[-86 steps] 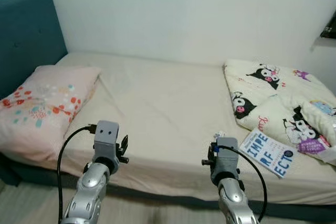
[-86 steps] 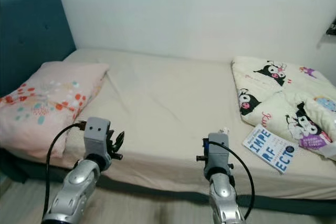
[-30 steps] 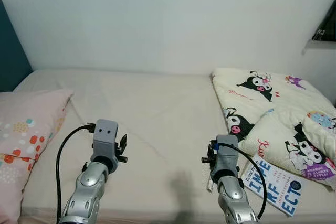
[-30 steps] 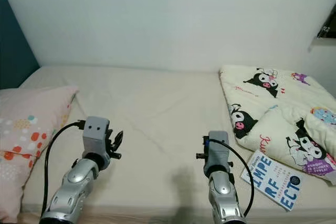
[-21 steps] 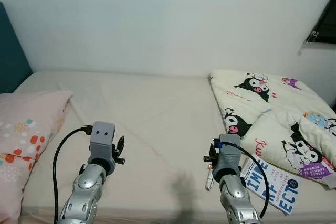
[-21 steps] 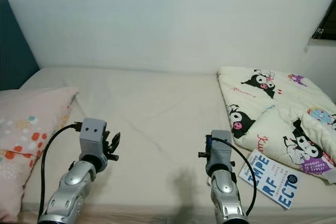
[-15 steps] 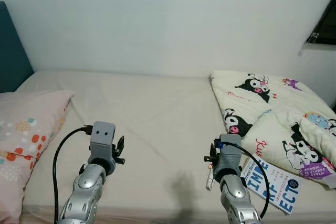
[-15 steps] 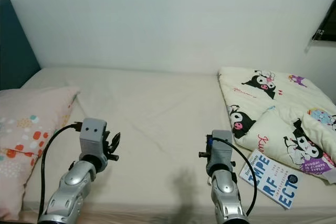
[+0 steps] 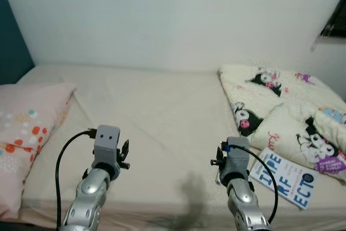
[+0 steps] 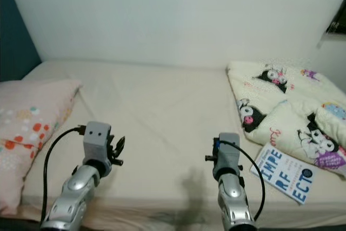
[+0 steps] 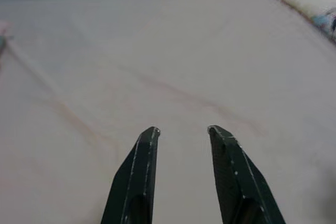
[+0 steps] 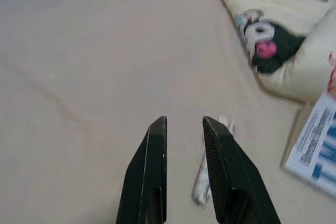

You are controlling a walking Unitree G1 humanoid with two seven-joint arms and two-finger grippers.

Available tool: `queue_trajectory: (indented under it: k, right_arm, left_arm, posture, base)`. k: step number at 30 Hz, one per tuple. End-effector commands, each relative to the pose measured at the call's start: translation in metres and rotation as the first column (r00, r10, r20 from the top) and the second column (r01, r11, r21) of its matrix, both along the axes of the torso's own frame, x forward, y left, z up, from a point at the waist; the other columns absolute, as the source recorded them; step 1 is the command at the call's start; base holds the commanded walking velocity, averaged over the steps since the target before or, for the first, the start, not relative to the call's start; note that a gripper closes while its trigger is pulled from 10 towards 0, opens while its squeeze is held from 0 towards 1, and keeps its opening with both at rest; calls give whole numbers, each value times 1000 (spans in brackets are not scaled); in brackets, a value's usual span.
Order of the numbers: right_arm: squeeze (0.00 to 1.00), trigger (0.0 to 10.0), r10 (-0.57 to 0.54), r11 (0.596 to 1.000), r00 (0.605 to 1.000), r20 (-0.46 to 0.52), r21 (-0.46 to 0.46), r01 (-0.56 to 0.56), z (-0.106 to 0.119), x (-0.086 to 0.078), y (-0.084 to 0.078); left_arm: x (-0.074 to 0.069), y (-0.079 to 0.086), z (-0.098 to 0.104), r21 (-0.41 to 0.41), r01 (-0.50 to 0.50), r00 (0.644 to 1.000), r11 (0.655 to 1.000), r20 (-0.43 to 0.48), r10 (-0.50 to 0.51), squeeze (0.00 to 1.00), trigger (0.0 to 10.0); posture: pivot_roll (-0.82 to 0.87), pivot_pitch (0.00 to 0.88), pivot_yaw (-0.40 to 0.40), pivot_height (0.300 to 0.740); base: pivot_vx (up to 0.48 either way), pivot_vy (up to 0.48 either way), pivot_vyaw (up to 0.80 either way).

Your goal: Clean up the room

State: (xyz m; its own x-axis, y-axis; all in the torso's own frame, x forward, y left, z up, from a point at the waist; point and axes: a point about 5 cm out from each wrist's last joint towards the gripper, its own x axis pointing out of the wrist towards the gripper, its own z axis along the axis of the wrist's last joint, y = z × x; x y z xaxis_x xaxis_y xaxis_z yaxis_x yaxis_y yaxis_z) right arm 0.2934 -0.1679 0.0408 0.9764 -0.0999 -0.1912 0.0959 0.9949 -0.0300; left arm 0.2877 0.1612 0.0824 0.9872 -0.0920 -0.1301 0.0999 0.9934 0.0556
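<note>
A cream-sheeted bed (image 9: 162, 112) stands in front of me. A blue and white book (image 9: 284, 179) lies near its front right edge, just below a crumpled cartoon-print blanket (image 9: 281, 106). A small white wrapper (image 12: 201, 181) rests on the sheet below my right gripper (image 12: 184, 121), to the left of the book. That gripper is held well above the sheet, open with nothing between its fingers. My left gripper (image 11: 182, 131) is open too, held over bare sheet at the front left.
A pink dotted pillow (image 9: 27, 133) lies at the left end of the bed, under a teal headboard (image 9: 11, 41). A white wall runs behind the bed. A dark ledge (image 9: 335, 22) juts out at the upper right.
The camera has come closer to the bed and turned right, then dipped slightly, so the front edge of the bed shows again. Both grippers have come down a little and shifted.
</note>
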Motion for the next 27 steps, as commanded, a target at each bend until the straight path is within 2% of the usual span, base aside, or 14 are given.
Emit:
queue_trajectory:
  k: [1,8,18,19,20,25,27]
  right_arm:
    - [0,10000,-9,1000,1000,-28,3,9,-5,-2,-3]
    - [0,10000,1,1000,1000,-27,-2,-1,-5,-2,-1]
    - [0,10000,34,999,993,-110,-20,-36,-10,10,1]
    - [733,10000,32,999,992,-118,-20,-35,-9,13,1]
    - [1000,10000,29,999,991,-131,-18,-32,-9,17,1]
    - [1000,10000,12,1000,988,-155,-9,-13,-5,28,0]
    - [1000,10000,12,1000,988,-155,-9,-13,-5,28,0]
  left_arm:
    - [-2,-1,-3,12,12,1000,1000,-18,-11,0,10000]
    - [-2,-1,-1,12,17,1000,1000,-14,-17,0,10000]
    - [-4,-3,3,43,82,997,996,7,-82,0,10000]
    - [-4,-2,6,48,100,995,994,18,-101,0,10000]
    - [-5,-1,10,54,131,990,990,37,-133,0,10000]
    - [-12,-2,23,86,231,966,969,94,-239,0,10000]
    - [-12,-2,23,86,231,966,969,94,-239,0,10000]
  posture:
    - [84,24,-66,590]
    - [84,28,-70,581]
    - [89,44,-74,581]
    - [89,44,-74,581]
    - [92,53,-76,581]
    - [114,83,-87,581]
    - [114,83,-87,581]
  base:
    - [0,0,0]
    - [0,0,0]
    - [0,0,0]
    - [0,0,0]
    - [0,0,0]
    - [0,0,0]
    - [0,0,0]
